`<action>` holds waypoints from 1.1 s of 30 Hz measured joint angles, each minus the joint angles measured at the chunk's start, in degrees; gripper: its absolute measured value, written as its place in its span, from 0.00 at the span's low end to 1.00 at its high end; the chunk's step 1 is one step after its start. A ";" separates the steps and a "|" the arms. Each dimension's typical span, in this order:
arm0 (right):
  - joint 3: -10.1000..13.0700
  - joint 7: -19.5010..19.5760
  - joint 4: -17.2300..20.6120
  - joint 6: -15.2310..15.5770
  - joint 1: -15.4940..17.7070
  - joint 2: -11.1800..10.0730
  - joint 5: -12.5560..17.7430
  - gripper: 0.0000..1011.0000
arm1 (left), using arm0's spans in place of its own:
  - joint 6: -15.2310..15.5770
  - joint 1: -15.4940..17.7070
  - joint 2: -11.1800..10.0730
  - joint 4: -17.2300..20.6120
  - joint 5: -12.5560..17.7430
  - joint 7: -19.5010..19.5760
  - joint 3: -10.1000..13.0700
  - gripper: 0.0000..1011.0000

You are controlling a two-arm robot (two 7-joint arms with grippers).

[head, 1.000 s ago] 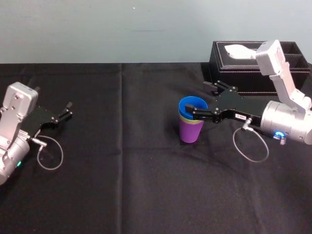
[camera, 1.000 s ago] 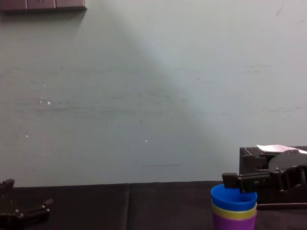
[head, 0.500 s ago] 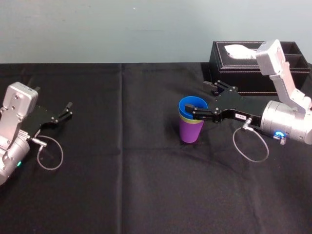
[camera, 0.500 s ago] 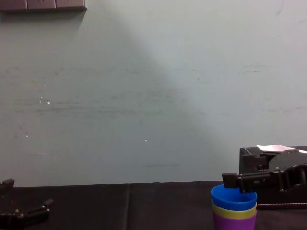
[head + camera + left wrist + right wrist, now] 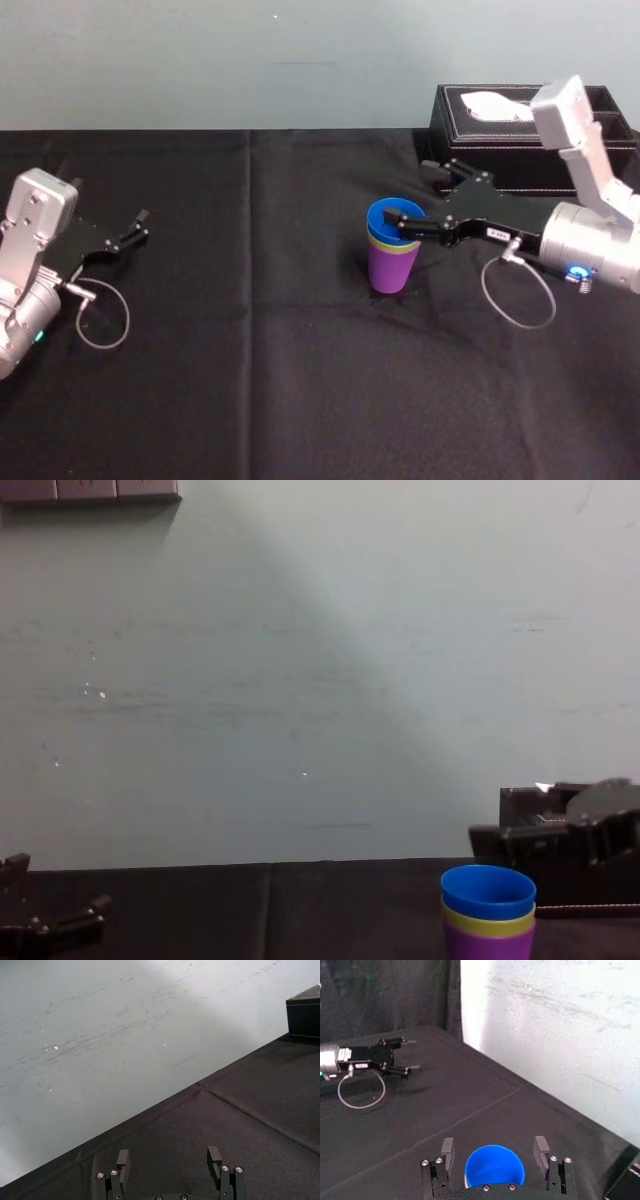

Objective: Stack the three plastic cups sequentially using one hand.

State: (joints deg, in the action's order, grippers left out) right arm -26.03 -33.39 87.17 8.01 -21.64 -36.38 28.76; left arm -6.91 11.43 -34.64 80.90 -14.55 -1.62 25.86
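Note:
The three plastic cups stand nested in one upright stack on the black tablecloth: blue cup (image 5: 393,216) on top, a yellow-green cup (image 5: 384,247) showing as a band, purple cup (image 5: 388,272) at the bottom. The chest view shows the blue cup (image 5: 488,888), yellow-green cup (image 5: 488,917) and purple cup (image 5: 488,943) from the side. My right gripper (image 5: 414,198) hovers open just above and behind the stack's rim, touching nothing. In the right wrist view its open jaws (image 5: 494,1148) straddle the blue cup (image 5: 494,1167) below them. The left gripper (image 5: 135,226) rests open at the table's left.
A black tissue box (image 5: 520,150) stands at the back right, just behind my right arm, and also shows in the chest view (image 5: 525,815). The left arm's cable loop (image 5: 103,320) hangs above the cloth. A fold runs down the tablecloth (image 5: 250,300) left of the cups.
My right gripper has barely moved, rising only a little. The stack and the left arm have stayed still.

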 joint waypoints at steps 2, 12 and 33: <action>0.84 0.44 1.26 -0.01 0.71 -0.59 0.42 0.99 | 0.00 0.00 0.00 0.00 0.00 0.00 0.00 1.00; 6.13 3.50 8.16 -1.49 7.22 -4.68 2.36 0.99 | 0.00 0.00 0.00 0.00 0.00 0.00 0.00 1.00; 13.43 13.40 5.20 -2.82 15.96 -3.19 -1.85 0.99 | 0.00 0.00 0.00 0.00 0.00 0.00 0.00 1.00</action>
State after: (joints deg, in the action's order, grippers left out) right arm -12.61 -19.99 92.37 5.18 -5.68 -39.57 26.91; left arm -6.91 11.43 -34.65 80.90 -14.55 -1.62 25.86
